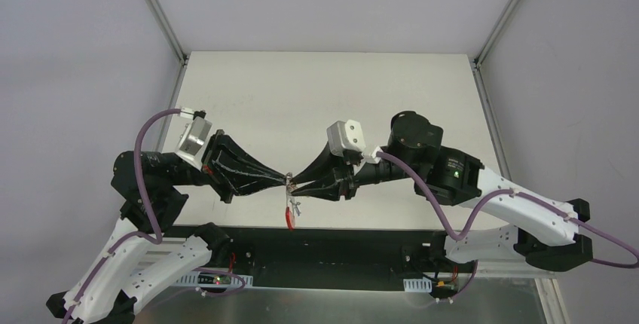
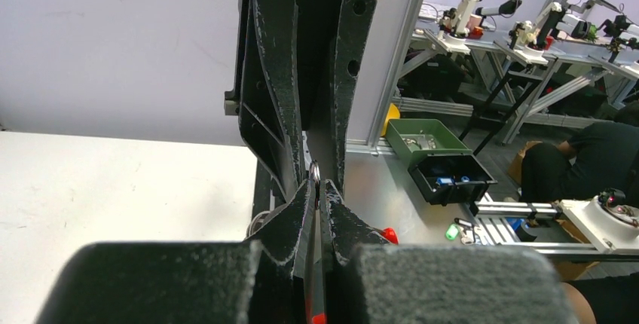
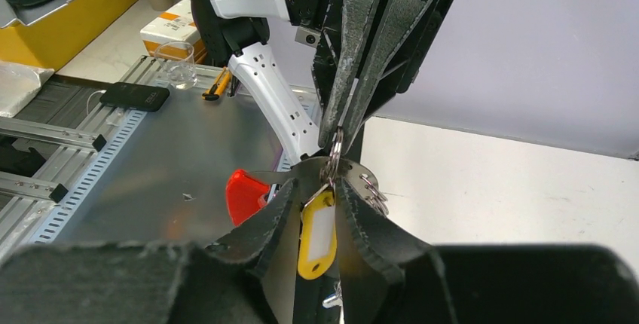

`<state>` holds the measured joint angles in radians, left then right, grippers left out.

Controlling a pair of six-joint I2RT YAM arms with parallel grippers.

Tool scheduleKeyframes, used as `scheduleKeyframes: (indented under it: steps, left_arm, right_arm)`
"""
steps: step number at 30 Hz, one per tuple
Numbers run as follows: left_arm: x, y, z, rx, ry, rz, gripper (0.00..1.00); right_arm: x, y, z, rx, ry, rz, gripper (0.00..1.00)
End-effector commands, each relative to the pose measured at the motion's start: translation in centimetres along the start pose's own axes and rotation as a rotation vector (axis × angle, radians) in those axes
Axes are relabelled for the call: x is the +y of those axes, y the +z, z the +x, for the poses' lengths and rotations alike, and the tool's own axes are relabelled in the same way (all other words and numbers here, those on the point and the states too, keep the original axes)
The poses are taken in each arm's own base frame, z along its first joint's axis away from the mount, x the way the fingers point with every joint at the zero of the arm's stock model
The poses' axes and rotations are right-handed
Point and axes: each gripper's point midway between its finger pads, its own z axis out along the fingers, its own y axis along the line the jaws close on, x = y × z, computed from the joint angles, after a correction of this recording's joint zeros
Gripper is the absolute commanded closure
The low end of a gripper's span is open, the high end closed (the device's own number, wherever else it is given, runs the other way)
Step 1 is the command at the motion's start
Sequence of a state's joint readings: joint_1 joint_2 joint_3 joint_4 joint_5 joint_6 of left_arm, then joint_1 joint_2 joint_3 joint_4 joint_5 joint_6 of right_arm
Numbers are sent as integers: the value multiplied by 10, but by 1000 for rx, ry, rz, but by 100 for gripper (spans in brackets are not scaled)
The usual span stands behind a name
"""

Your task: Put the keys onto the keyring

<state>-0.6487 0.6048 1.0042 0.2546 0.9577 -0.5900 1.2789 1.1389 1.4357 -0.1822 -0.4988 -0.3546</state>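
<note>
Key (image 3: 316, 235): yellow head hangs down between the two fingers of the right gripper (image 3: 332, 175), not pinched by them. That claw is still closing. The silver blade is mostly hidden behind the fingers.

Keyring (image 3: 334, 154): the thin silver ring sits just above the yellow head, at the point where the two grippers meet tip to tip. The left gripper (image 2: 315, 188) pinches the ring, which shows edge-on between its fingers in the left wrist view; that claw is clamped tight on it. Whether the key's own loop is threaded onto the ring cannot be told. A short chain (image 3: 373, 192) hangs beside the right fingertips. The red strap (image 1: 288, 218) dangles below the meeting point.

Position: both grippers are level and raised above the near edge of the table (image 1: 331, 98), nose to nose, with the left arm coming in from the left and the right arm from the right.
</note>
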Motion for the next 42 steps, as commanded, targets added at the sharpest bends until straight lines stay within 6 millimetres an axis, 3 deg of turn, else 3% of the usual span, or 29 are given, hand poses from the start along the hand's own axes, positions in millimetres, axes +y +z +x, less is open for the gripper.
scheduleKeyframes:
  steps: [1, 13, 17, 26, 27, 31, 42]
  left_arm:
    - [-12, -1, -17, -66, 66, 32, 100]
    - [-10, -1, -14, -68, 61, 29, 100]
    - [-11, -1, -14, -71, 65, 32, 100]
    - [-18, -5, -7, -14, 40, 44, 100]
    - [-19, -5, -5, 9, 20, 48, 99]
    - [-23, -4, 1, 78, -46, 63, 76]
    - [-12, -1, 3, 118, -175, -14, 69]
  right_arm:
    - [-2, 3, -28, -82, -66, 9, 76]
    - [-3, 6, -35, -109, -62, 27, 85]
    - [-5, 5, -34, -106, -62, 36, 100]
    - [-5, 0, -29, -33, 5, 57, 100]
    - [-5, 0, -27, -13, 26, 57, 100]
    - [0, -5, -22, 60, 87, 48, 100]
    - [14, -12, -1, 281, 305, 26, 100]
